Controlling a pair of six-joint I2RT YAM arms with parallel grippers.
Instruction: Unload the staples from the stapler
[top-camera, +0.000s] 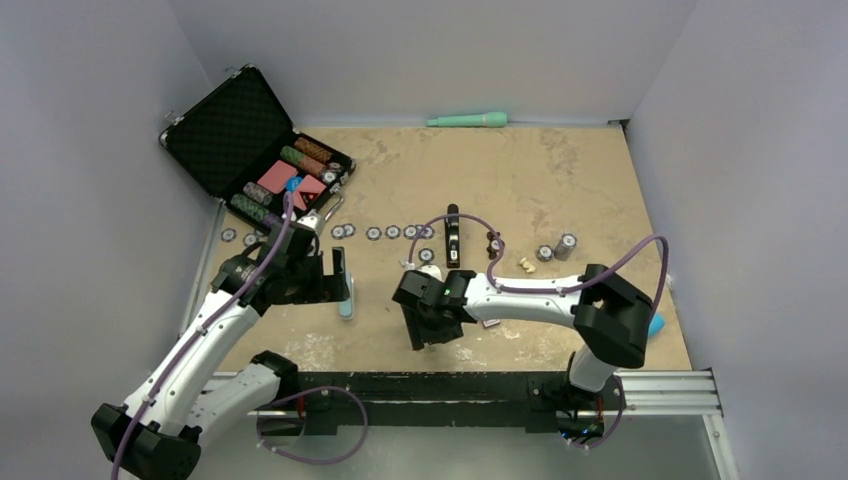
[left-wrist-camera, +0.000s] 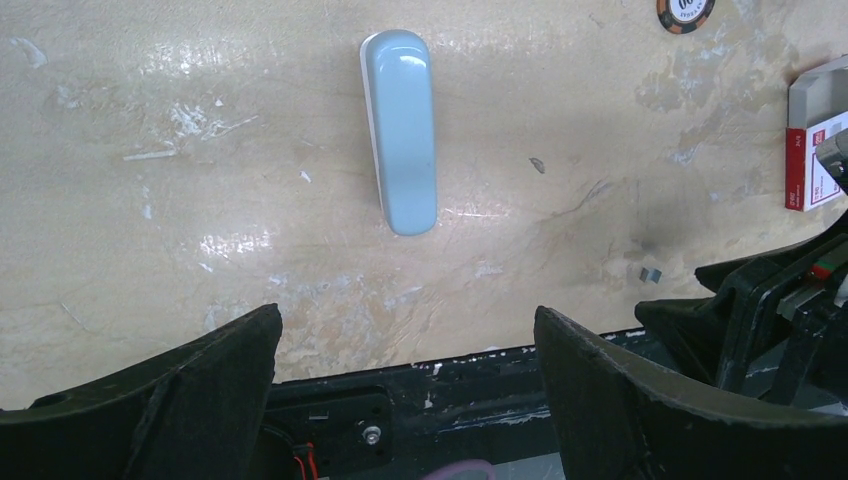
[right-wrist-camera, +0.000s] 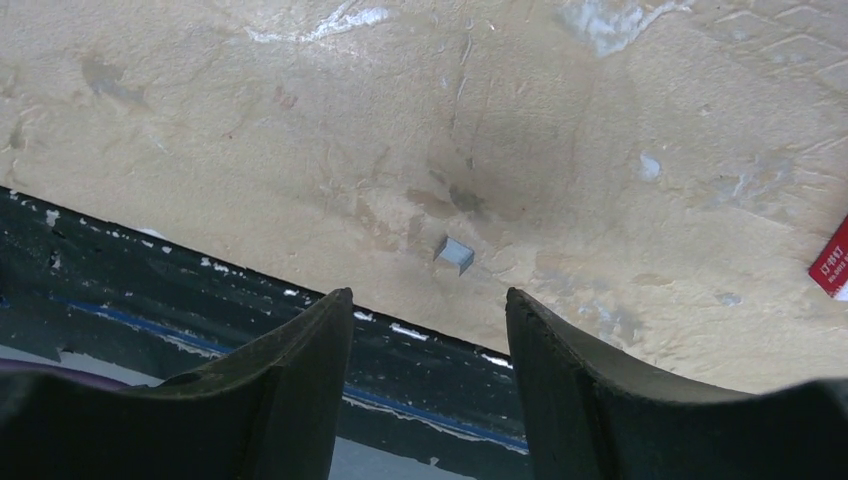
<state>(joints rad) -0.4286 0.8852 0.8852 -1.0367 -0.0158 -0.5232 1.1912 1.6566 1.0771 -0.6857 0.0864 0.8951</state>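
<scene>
Stapler: pale blue desk stapler (top-camera: 452, 236) lies left of mid-table, well apart from every edge, with open table around it.
Staples: tiny silvery-grey metal strip (right-wrist-camera: 454, 255) lies on bare table (right-wrist-camera: 250, 120) near the dark front edge; it is too small to make out from above.
Right fingers (right-wrist-camera: 590, 385): spread, empty, just short of the strip.
Left fingers (left-wrist-camera: 170, 400): spread, empty, near the stapler.
Left wrist view: small red-and-white flat box (left-wrist-camera: 812, 135) at its right border.
</scene>
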